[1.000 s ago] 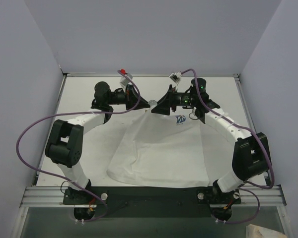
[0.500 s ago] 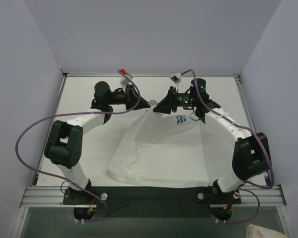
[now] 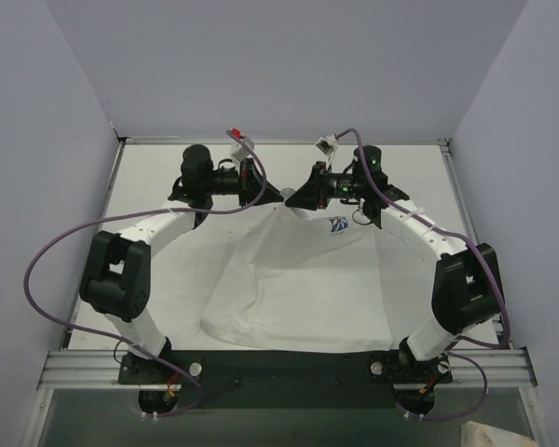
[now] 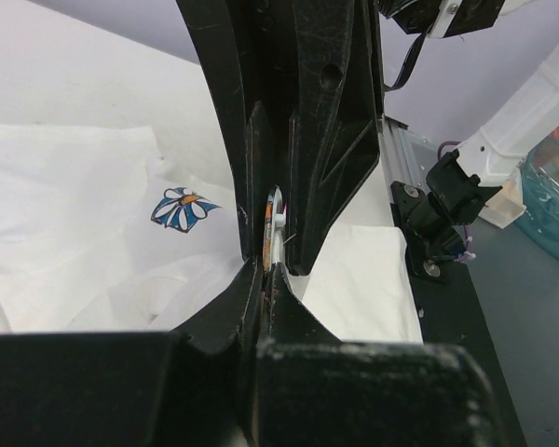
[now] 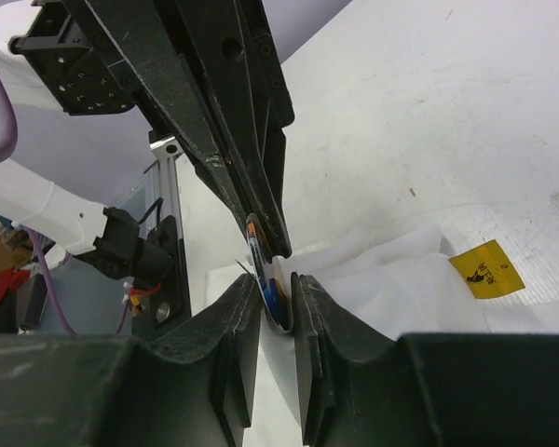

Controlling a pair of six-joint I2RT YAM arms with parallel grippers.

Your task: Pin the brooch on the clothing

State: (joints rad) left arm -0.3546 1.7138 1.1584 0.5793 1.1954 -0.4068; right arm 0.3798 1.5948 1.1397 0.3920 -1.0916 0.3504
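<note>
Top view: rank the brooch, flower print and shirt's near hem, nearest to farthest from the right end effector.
1. Brooch, between the fingers of the right end effector.
2. Flower print, on the chest, right of the fingertips.
3. Near hem, lowest in the view, farthest.

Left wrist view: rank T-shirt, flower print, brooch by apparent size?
1. T-shirt, by far.
2-3. flower print and brooch: can't rank. The brooch shows edge-on and sits much nearer the camera.
</note>
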